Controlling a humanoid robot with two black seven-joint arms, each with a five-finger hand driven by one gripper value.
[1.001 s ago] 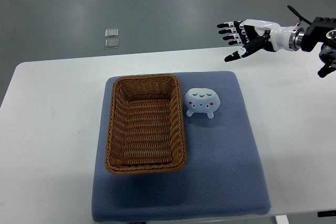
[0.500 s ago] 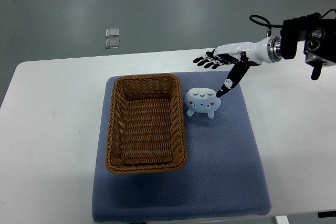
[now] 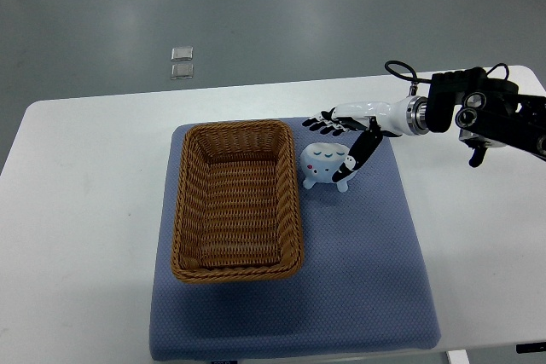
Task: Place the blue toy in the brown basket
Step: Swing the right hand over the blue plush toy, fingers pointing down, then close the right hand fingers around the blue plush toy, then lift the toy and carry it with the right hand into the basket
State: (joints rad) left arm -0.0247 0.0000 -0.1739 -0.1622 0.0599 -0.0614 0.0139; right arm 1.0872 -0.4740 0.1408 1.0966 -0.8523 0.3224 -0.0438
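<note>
A pale blue toy [image 3: 324, 164] stands on a blue mat [image 3: 358, 270], just right of an empty brown basket [image 3: 237, 202]. The right hand [image 3: 348, 132] reaches over it, fingers spread above the far side, thumb down against the toy's right side, not closed around it. A white table [image 3: 77, 210] lies underneath.

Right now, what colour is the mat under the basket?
The mat is blue with tiny dots, seen in the top view.

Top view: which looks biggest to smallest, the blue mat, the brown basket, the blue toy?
1. blue mat
2. brown basket
3. blue toy, clearly smallest; the right hand reaches over it.
</note>
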